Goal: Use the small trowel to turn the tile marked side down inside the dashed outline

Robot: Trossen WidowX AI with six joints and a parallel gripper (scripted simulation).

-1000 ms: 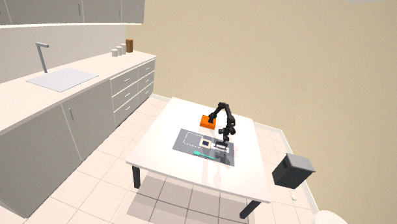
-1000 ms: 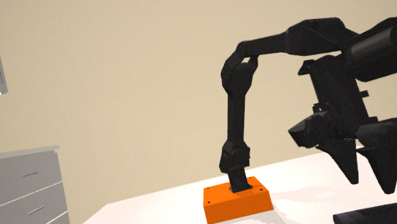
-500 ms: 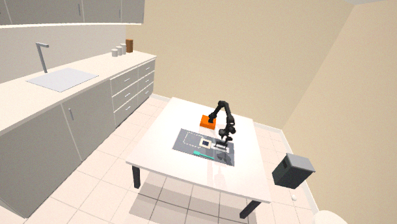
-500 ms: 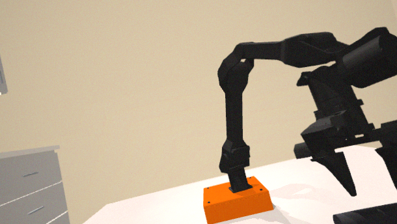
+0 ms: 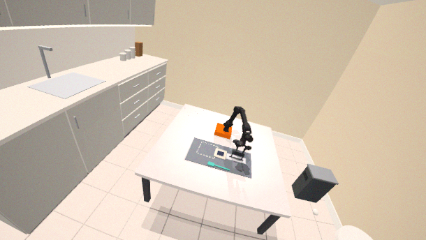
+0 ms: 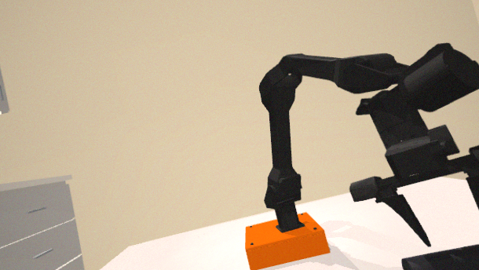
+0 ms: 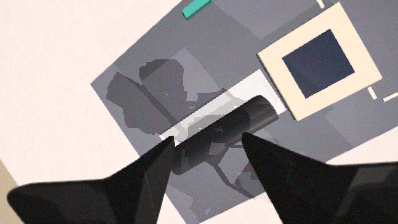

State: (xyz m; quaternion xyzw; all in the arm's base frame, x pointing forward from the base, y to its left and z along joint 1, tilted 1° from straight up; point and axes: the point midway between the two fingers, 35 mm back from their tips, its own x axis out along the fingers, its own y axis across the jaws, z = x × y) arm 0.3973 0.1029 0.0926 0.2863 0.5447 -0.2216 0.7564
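Note:
The trowel (image 7: 235,124) (image 5: 238,158) lies flat on the grey mat (image 7: 225,40) (image 5: 194,158). It has a dark round handle, and its white blade points at the tile. The tile (image 7: 320,62) (image 5: 220,153) is cream, and its dark blue marked square faces up. It lies at the right end of the dashed outline (image 5: 202,143). I cannot tell whether it is inside the line. My gripper (image 7: 207,138) (image 5: 238,153) is open and hangs just above the trowel's handle. One finger is on each side of the handle and neither touches it.
A teal bar (image 5: 218,165) (image 7: 196,8) lies on the mat's front part. The arm's orange base (image 5: 223,132) (image 6: 287,239) stands behind the mat on the white table (image 5: 174,153). A grey bin (image 5: 314,183) stands on the floor to the right.

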